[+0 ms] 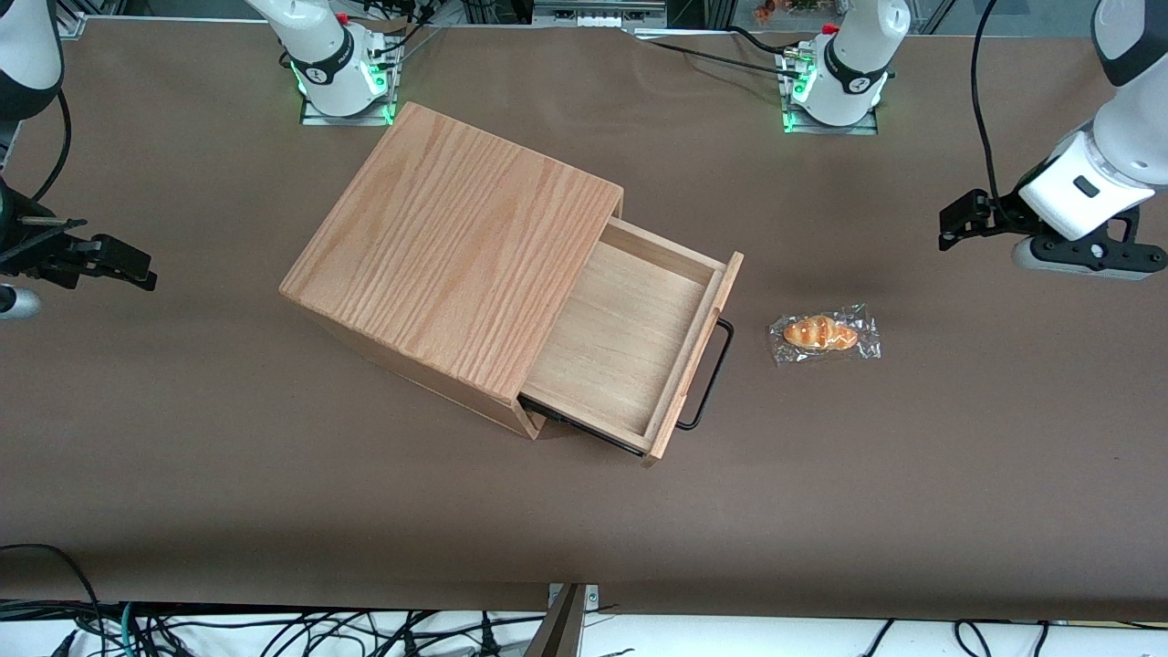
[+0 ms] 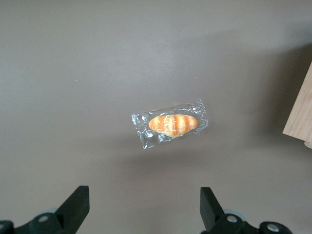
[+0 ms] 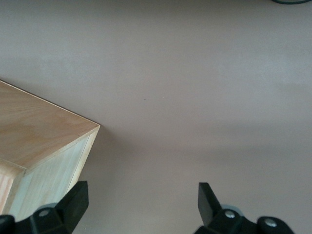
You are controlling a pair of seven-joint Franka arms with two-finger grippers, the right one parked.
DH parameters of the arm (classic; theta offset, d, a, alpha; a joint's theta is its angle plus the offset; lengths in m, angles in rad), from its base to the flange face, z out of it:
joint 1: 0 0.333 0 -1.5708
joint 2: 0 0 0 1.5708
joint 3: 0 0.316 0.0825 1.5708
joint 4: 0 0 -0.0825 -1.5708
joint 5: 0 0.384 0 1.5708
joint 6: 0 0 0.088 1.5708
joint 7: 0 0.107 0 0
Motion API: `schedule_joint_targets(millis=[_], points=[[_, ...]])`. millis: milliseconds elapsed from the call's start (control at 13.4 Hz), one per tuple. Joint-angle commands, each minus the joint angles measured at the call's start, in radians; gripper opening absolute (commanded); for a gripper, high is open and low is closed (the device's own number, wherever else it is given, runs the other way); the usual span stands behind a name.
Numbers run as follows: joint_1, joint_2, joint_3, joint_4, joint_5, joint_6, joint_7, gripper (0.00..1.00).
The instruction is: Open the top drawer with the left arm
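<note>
Gripper (image 2: 144, 209): jaws wide apart, holding nothing, hovering high near wrapped bread roll (image 2: 172, 125), well apart from box. Top drawer (image 1: 630, 342): drawn well out, interior bare, wire handle (image 1: 710, 376) facing roll. Judged essentially open; further pull should run straight along the slide. Bare table (image 1: 958, 438) around drawer front leaves free room

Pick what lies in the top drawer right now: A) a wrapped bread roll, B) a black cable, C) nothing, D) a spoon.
C: the drawer is pulled out with only bare wood inside; the roll lies on the table beside its handle, and the open tool hovers above the roll.
</note>
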Motion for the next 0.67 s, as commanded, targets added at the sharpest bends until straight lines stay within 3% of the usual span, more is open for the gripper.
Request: schedule_joint_targets(millis=[0, 595], points=[[0.008, 0.005, -0.007, 0.01, -0.007, -0.005, -0.026, 1.0], [0.009, 0.011, -0.008, 0.015, -0.007, -0.007, -0.027, 1.0]])
